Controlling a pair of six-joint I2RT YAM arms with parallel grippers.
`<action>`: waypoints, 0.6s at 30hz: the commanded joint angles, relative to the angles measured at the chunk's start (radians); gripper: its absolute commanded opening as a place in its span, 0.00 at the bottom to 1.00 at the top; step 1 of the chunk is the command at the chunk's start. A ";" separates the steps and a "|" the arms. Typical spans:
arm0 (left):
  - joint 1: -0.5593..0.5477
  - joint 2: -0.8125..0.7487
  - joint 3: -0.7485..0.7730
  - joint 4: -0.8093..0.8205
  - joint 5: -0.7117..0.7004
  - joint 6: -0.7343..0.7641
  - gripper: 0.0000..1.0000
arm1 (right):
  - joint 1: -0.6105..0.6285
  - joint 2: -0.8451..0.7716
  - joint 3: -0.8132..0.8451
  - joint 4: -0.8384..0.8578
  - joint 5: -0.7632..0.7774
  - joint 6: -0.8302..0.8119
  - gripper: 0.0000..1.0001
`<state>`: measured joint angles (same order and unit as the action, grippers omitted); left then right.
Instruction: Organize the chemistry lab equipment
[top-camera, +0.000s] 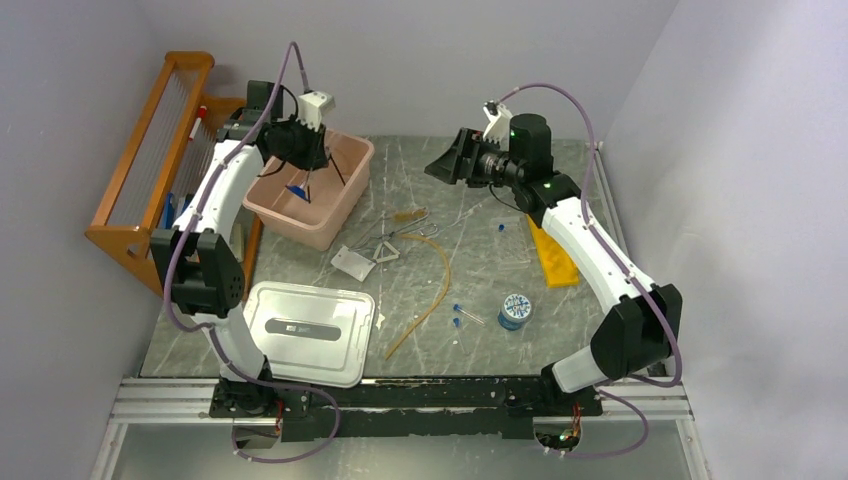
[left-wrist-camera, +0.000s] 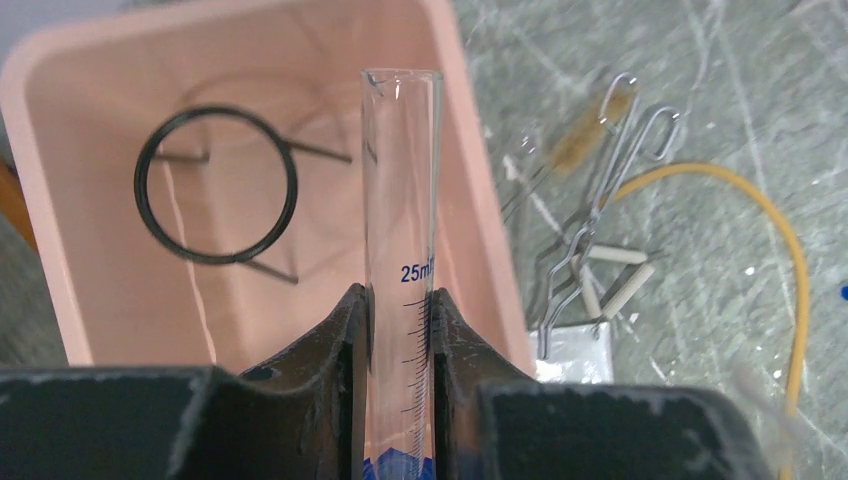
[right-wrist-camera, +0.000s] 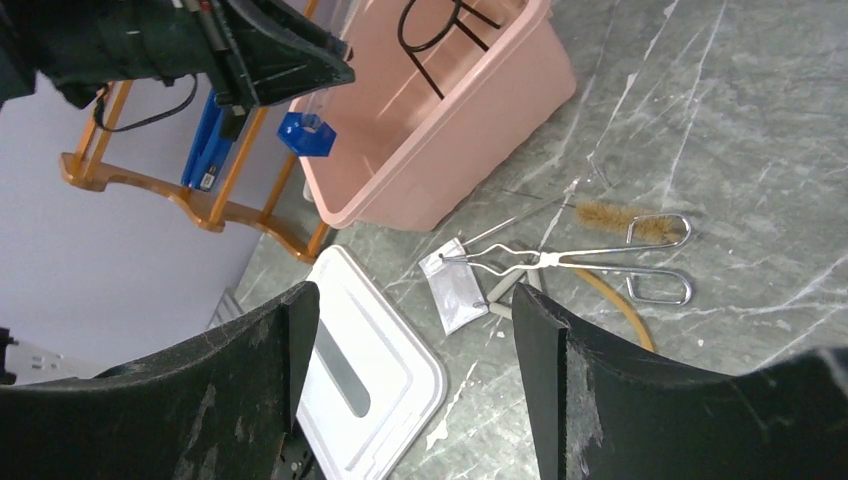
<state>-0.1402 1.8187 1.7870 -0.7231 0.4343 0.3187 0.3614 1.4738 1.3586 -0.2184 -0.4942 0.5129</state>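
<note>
My left gripper (left-wrist-camera: 400, 300) is shut on a clear 25 ml measuring cylinder (left-wrist-camera: 400, 180) with a blue hexagonal base (top-camera: 297, 189), held above the pink tub (top-camera: 345, 205). The black wire tripod ring (left-wrist-camera: 216, 185) lies inside the tub. My right gripper (right-wrist-camera: 415, 300) hangs open and empty over the back of the table (top-camera: 445, 160). On the table lie the tan rubber tube (top-camera: 432, 290), square gauze (top-camera: 352, 262), wire triangle (top-camera: 386, 250), metal tongs (right-wrist-camera: 570, 260), a brush (right-wrist-camera: 610, 215), tiny blue-capped vials (top-camera: 458, 312) and a yellow cloth.
The white lid (top-camera: 305, 330) lies at the front left. An orange wooden rack (top-camera: 150, 180) stands along the left wall. A small round blue-and-white item (top-camera: 515, 310) sits front right. Walls close in on the left, back and right.
</note>
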 joint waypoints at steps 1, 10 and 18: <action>0.025 0.027 0.005 -0.058 -0.032 0.035 0.05 | 0.003 0.009 -0.003 0.005 -0.048 -0.026 0.74; 0.016 0.125 -0.071 0.012 -0.040 -0.016 0.05 | 0.002 0.025 -0.014 0.021 -0.075 -0.011 0.74; -0.057 0.123 -0.186 0.148 -0.165 -0.084 0.05 | 0.003 0.061 0.005 0.032 -0.087 0.008 0.73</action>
<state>-0.1543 1.9415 1.6402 -0.6838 0.3447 0.2756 0.3618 1.5162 1.3491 -0.2134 -0.5587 0.5121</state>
